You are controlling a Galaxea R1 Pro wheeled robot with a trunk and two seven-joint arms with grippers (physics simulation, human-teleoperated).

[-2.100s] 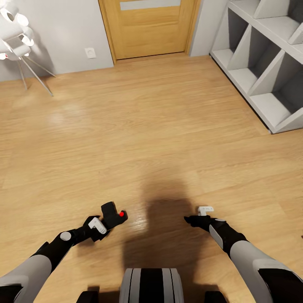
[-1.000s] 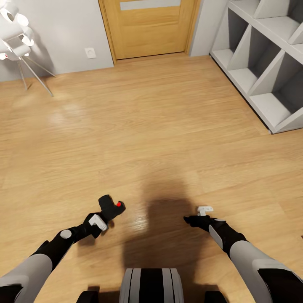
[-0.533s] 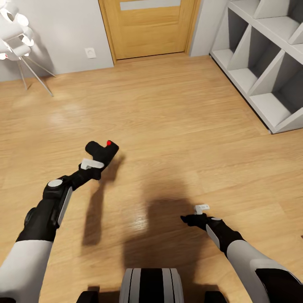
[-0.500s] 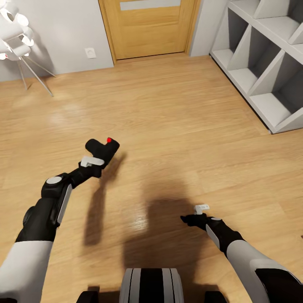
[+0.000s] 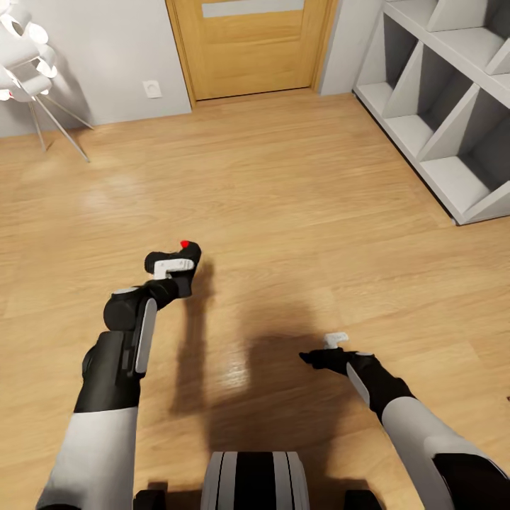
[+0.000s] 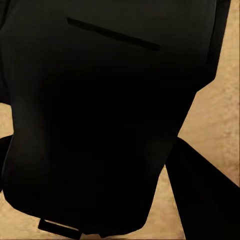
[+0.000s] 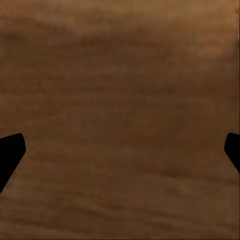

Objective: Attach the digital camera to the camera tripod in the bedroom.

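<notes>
The digital camera [image 5: 190, 255], small, black and boxy with a red dot on top, hangs above the wood floor left of centre in the head view. My left gripper [image 5: 173, 278] is shut on it, arm stretched forward. In the left wrist view the digital camera's dark body [image 6: 100, 125] sits close against the lens. My right gripper [image 5: 312, 358] hovers low over the floor at the lower right. It is open, with both fingertips far apart and bare floor between them [image 7: 120, 150]. The camera tripod is out of view.
A wooden door [image 5: 251, 46] stands in the grey wall straight ahead, with a wall socket [image 5: 151, 88] to its left. White cube shelves [image 5: 453, 106] run along the right. A white lamp on thin metal legs [image 5: 32, 78] stands at the far left. Open floor [image 5: 283, 184] lies ahead.
My left arm has lifted from near my base and reached forward with the digital camera, then swung slightly right. The right gripper has edged a little left and forward.
</notes>
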